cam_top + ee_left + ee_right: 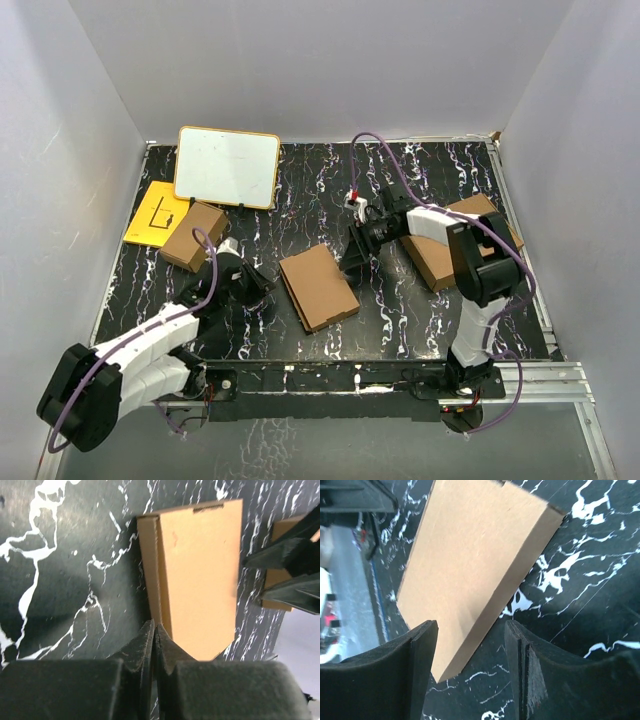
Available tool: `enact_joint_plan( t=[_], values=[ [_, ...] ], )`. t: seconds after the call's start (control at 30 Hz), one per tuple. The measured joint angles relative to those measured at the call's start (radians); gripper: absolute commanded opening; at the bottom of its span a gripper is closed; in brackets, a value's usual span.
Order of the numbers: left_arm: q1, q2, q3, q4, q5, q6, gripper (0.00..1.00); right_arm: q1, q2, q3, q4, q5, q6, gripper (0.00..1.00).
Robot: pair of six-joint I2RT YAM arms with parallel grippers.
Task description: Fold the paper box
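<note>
A flat brown cardboard mailer box (318, 287) lies closed on the black, white-veined marble table (400, 310) between the 2 grippers. It is just right of the left gripper (266, 287) and just left of the right gripper (354, 262). Beyond the left gripper sit 1 small chunky brown box (193, 236), a yellow sheet (150, 215) and a wood-framed whiteboard (228, 166). A larger brown box (440, 255) lies right of the right gripper, partly under its arm.

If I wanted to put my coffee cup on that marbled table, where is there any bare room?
Bare table lies at the back, between the whiteboard and the right arm's cable, and in front between the paper box and the right arm's base. Crowded: the left back corner with yellow sheet and small box, and around the paper box.
</note>
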Motion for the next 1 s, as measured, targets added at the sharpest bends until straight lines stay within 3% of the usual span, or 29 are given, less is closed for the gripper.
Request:
enact_joint_plan(
  t=[0.2,0.3,0.5,0.73,0.9,1.0],
  values=[
    [-0.003,0.002,0.03,-0.186,0.066,0.059,0.0,0.011,-0.136,-0.077,-0.029,0.124,-0.17,0.21],
    [-0.014,0.063,0.056,-0.242,0.097,0.08,0.0,0.019,-0.196,-0.101,-0.036,0.212,-0.249,0.15],
    [-0.115,0.214,0.128,-0.326,0.144,0.094,0.0,0.14,-0.263,-0.241,-0.011,0.406,-0.377,0.14],
    [-0.208,0.389,0.242,-0.247,0.186,0.096,0.0,0.278,-0.352,-0.33,0.002,0.457,-0.475,0.16],
    [-0.212,0.489,0.333,-0.281,0.212,0.105,0.0,0.273,-0.363,-0.33,-0.007,0.522,-0.485,0.21],
    [-0.213,0.49,0.339,-0.291,0.208,0.111,0.16,0.267,-0.365,-0.33,-0.008,0.536,-0.478,0.23]
  ],
)
